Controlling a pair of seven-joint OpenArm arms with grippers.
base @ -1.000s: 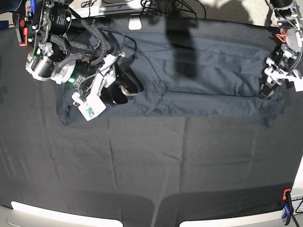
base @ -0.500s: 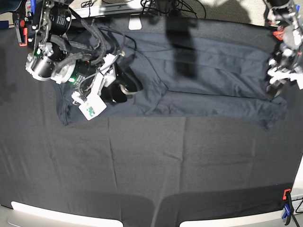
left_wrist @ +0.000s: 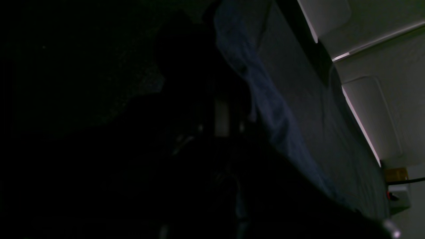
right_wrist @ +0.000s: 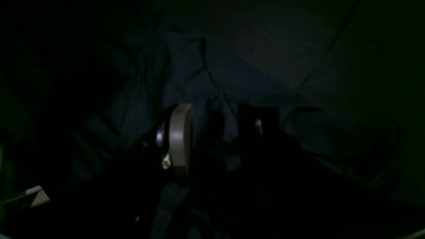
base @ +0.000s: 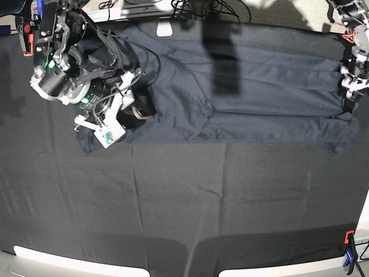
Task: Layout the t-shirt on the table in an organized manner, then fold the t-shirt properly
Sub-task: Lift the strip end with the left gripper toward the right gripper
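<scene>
- Two grippers, one at each end of the t-shirt.
- Right gripper: jaws spread apart, held well above bunched navy cloth, a fold in view between them.
- Left gripper: at the opposite end of the garment, by the table's edge; jaws in shadow in the wrist view, nearly pressed together.
- T-shirt: stretched as a long band between both grippers, on the far half of the table; well short of flat.
- Step in hand, judged: spreading out before any fold. Best done by gripping a single layer near the hem or shoulder, pulling outward evenly from both ends, then lowering slowly so no ridge gets trapped.
- Material: soft cotton, dark navy with a faint blue sheen, limp, long lengthwise ridges, crumpled heap under the right gripper.
- Table cover: matte black cloth, creased in straight lines, pale rim, red and blue clamp at the near corner.
</scene>
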